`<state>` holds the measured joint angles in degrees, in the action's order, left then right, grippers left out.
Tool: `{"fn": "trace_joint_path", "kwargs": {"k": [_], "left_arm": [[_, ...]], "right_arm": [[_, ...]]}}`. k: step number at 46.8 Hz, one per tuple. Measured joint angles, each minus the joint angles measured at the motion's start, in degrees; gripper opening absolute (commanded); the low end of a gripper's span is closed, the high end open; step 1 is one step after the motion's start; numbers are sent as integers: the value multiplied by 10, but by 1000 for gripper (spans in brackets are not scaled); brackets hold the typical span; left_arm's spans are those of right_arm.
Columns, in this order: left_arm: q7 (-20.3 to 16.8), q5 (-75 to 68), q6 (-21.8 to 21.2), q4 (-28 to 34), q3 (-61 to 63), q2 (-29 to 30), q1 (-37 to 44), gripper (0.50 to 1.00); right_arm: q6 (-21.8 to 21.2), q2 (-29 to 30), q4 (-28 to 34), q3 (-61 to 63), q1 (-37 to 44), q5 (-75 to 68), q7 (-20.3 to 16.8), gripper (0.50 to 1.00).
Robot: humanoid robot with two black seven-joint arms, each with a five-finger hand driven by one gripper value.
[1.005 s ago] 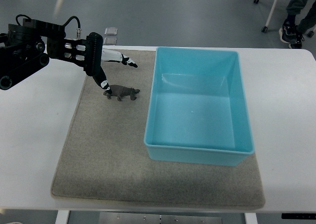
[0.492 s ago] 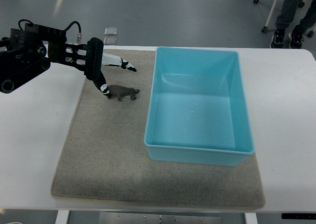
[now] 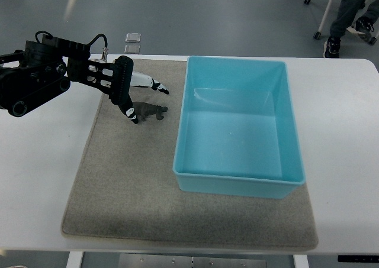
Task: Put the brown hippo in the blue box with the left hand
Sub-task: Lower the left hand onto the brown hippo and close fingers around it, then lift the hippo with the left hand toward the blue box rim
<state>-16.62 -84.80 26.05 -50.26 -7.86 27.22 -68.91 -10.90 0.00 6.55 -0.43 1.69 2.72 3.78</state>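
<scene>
Brown hippo [image 3: 149, 110] stands on the mat [image 3: 130, 185], at nine o'clock of the blue box [image 3: 237, 126]; left hand [image 3: 133, 93] straddles it, fingers spread.

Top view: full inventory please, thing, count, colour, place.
brown hippo: 1, brown, on the mat left of the box, between the hand's fingers.
blue box: 1, light blue, right half of the mat, nothing inside.
mat: 1, grey-beige, on the table.
table: 1, white.
floor plates: 2, metallic, beyond the table.
person's legs: top right corner, by a chair.
left hand: 1, black and white, fingers spread around the hippo.
</scene>
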Motion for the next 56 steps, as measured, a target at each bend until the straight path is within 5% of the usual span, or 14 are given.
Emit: {"fn": "trace_joint_path", "kwargs": {"k": [6,29,34,46,56], "left_arm": [[0,-7,-4,1,6,-1,1,898],[0,-13,-7,0,7,-1,1,771],[0,-18,-7,0,7,-1,2,673],[2,-25,-7,0,7,-1,2,553],[3,-28,-19,0,7,-1,-5,553]], "right_arm": [[0,0,0,0,0,0,0,936],[0,0,0,0,0,0,0,936],[0,0,0,0,0,0,0,936],[0,0,0,0,0,0,0,936],[0,0,0,0,0,0,0,936]]}}
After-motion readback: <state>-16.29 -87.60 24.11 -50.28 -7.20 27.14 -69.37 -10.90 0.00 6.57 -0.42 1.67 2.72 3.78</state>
